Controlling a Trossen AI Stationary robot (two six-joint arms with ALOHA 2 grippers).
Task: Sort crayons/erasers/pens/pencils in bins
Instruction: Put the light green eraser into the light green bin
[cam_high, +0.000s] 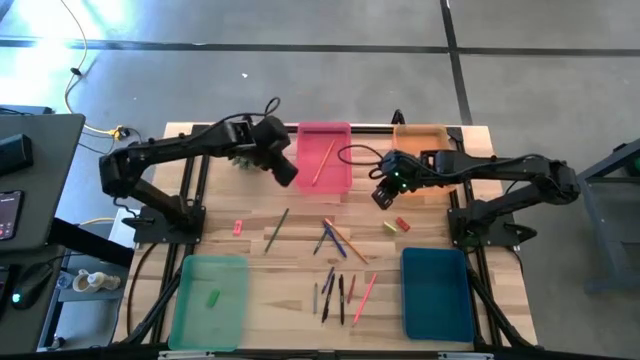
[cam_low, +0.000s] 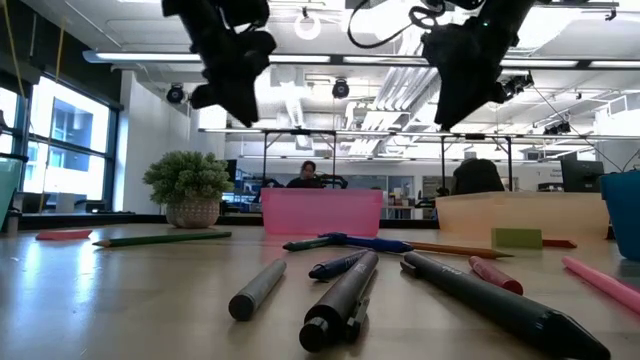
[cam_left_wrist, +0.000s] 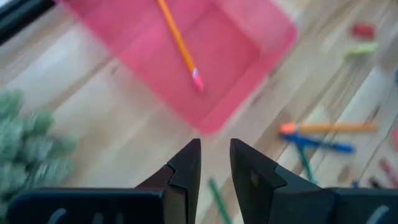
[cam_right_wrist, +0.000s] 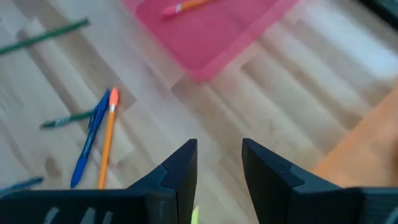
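Orange pencil (cam_high: 323, 160) inside pink bin (cam_high: 340, 178)

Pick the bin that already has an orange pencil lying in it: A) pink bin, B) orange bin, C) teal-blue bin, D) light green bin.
A: the orange pencil lies inside the pink bin at the table's far edge; the left wrist view shows it there too.

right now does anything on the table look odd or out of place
Nothing is spilled or broken. Loose pens and pencils lie scattered, unsorted. One orange pencil rests in the pink bin, and a small green piece in the green bin.
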